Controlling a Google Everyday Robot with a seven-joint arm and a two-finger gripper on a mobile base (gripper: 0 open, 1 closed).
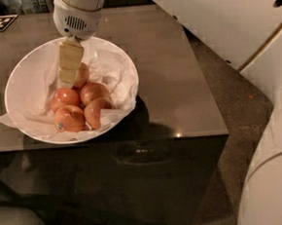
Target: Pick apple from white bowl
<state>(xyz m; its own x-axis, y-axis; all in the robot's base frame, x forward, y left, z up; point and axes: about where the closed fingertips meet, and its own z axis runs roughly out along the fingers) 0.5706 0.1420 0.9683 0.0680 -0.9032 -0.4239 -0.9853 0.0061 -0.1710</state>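
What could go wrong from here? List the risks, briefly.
1. The gripper is high over the white bowl, above the rear apple. The other apples crowd against it, so a grasp may knock or pinch them.
2. Crumpled paper beside the apples could snag and lift.
3. The bowl sits near the table front edge; a push might slide it off.

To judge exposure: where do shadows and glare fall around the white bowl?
Camera view: the white bowl throws a dark shadow rightward onto the table; a small glint sits at the table's front edge; the gripper, over the rear apple inside the bowl, looks brightly lit.
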